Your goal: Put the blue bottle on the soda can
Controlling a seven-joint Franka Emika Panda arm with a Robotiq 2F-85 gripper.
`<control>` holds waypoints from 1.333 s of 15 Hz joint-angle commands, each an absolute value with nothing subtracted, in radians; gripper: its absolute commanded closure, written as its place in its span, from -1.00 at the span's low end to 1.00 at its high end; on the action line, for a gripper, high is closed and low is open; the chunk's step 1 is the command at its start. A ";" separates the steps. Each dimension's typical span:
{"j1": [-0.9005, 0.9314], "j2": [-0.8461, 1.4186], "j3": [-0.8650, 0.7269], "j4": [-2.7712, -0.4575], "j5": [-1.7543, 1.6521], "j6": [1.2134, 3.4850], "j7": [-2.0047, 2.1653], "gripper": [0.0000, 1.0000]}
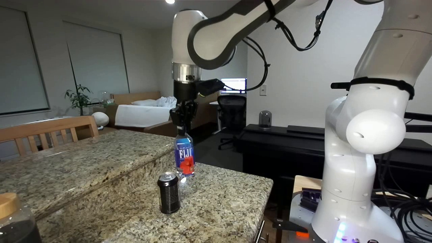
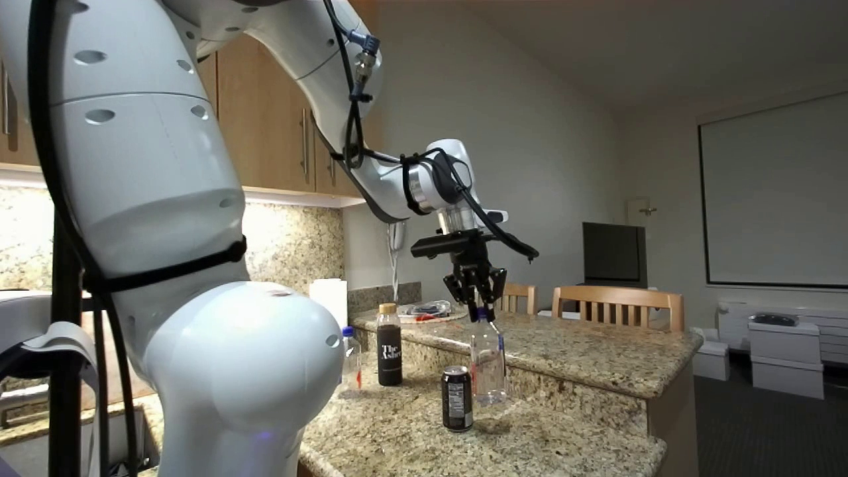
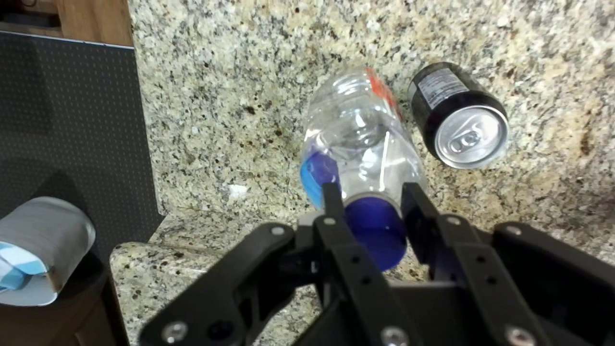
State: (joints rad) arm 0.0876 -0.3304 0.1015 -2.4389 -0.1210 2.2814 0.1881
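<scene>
A: Grip?
B: My tool (image 3: 371, 197) is clamped on the cap (image 3: 377, 230) of the blue bottle (image 3: 358, 129), near the soda can (image 3: 458, 115), not over it yet.
A: Handling?
B: Likely light, plastic may squash, smooth cap could slip. Cap's my hold anyway: should be the stiffest spot.

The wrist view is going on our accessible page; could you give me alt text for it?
A black robot gripper holds a clear bottle by its blue cap, seen from above. To its right in the picture, a dark soda can stands upright, silvery lid showing, on a speckled stone counter.
</scene>
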 commanded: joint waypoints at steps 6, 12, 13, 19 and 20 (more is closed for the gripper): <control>0.099 -0.371 0.136 -2.370 -0.112 2.157 0.185 0.30; 0.092 -0.363 0.138 -2.364 -0.127 2.167 0.201 0.70; 0.090 -0.366 0.143 -2.353 -0.137 2.161 0.210 0.70; 0.098 -0.369 0.156 -2.310 -0.130 2.159 0.215 0.70; 0.099 -0.369 0.158 -2.306 -0.127 2.157 0.214 0.70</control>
State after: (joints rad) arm 0.1065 -0.3504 0.1424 -2.3206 -0.1262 2.1626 0.1980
